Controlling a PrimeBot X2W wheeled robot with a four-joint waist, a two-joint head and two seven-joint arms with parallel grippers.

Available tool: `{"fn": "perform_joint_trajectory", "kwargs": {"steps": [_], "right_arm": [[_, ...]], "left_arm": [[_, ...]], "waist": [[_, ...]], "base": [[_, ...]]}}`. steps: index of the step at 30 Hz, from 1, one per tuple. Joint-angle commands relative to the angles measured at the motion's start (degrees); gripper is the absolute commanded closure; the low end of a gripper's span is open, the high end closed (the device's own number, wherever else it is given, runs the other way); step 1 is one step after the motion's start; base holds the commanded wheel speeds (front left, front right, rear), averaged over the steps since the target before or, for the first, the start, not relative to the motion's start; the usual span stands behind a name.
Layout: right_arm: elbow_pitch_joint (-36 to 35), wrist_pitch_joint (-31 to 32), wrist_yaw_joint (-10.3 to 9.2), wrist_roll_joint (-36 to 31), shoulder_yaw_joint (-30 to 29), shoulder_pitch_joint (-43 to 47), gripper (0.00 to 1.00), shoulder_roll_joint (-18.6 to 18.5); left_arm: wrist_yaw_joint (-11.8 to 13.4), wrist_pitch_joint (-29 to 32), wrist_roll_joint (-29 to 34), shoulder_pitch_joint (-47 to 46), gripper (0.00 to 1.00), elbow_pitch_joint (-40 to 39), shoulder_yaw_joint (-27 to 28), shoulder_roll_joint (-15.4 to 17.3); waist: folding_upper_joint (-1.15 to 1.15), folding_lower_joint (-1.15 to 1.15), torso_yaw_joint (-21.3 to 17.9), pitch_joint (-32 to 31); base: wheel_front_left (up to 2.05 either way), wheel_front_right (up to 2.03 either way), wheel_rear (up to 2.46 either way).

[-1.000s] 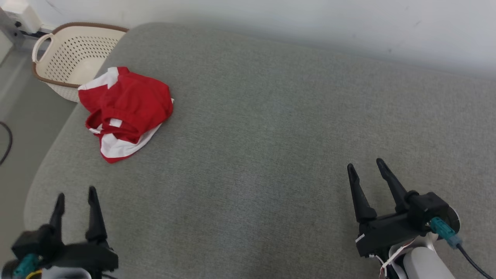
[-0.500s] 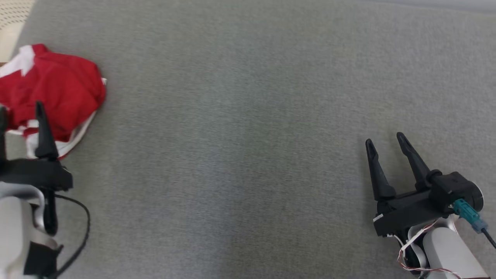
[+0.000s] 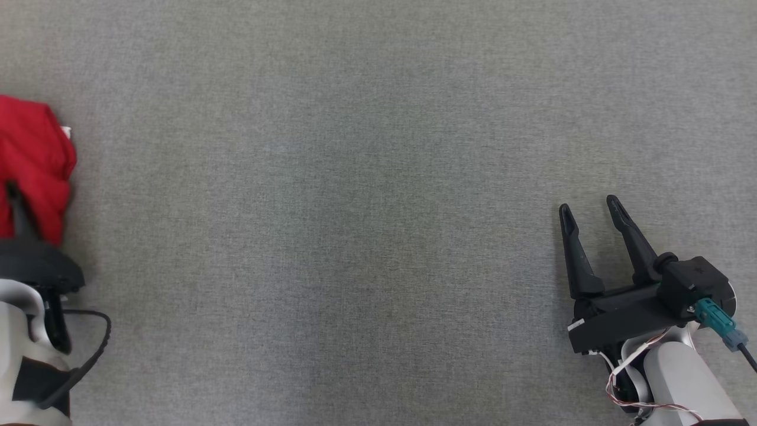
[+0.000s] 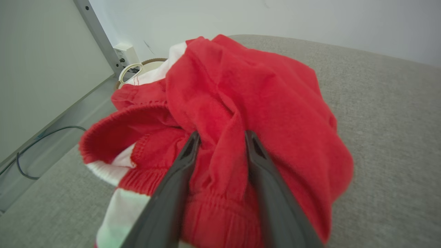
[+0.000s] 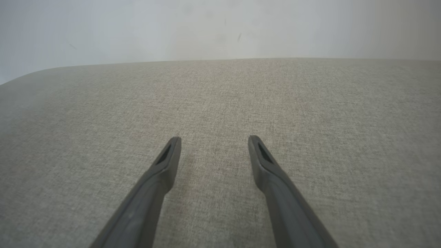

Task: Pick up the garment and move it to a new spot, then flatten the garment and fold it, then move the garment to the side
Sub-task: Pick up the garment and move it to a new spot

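Red-and-white garment (image 4: 275, 103) lies bunched at the far left of the grey cushion (image 3: 355, 207), right at the left hand (image 4: 220, 136). Its fingers straddle a raised fold; cannot tell if it is pinched. Right hand (image 3: 588, 207) is spread wide and empty, well apart across the cushion. Left arm is clearly the nearer one for the lift.
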Motion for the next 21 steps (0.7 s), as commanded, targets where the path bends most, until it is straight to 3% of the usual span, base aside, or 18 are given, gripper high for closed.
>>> {"fn": "perform_joint_trajectory", "kwargs": {"steps": [1, 5, 11, 17, 21], "right_arm": [[0.2, 0.0, -0.02, 0.3, -0.1, 0.3, 0.0, 0.3], [0.3, 0.0, -0.02, 0.6, -0.2, 0.0, 0.0, 1.0], [1.0, 0.0, -0.01, 0.9, -0.4, 1.1, 0.0, 2.3], [2.1, 0.0, -0.01, 1.6, 0.3, 0.9, 0.0, 3.8], [2.5, 0.0, -0.01, 1.9, 0.6, 0.9, 0.0, 5.1]], "left_arm": [[-0.4, 0.0, -0.5, -0.4, 1.0, 1.4, 0.1, 0.0], [-1.8, 0.0, -0.2, -0.6, 1.0, -1.1, -0.6, -0.4], [-3.9, -0.1, -0.8, 2.3, 1.0, -15.2, -1.0, -6.1], [-6.5, -0.1, 2.0, 4.7, 1.0, -18.1, -8.5, -10.2], [-7.8, -0.1, 1.8, 5.9, 1.0, -16.1, -14.7, -11.2]], "waist": [[-0.01, -0.01, -0.4, -0.3], [-0.01, -0.01, -0.6, -1.3], [-0.01, -0.01, -0.6, -3.4], [-0.01, -0.01, -2.5, -5.5], [-0.01, -0.01, -5.1, -6.4]], "base": [[0.0, 0.0, 0.0], [0.0, 0.0, 0.0], [0.0, 0.0, 0.0], [0.0, 0.0, 0.0], [0.0, 0.0, 0.0]]}}
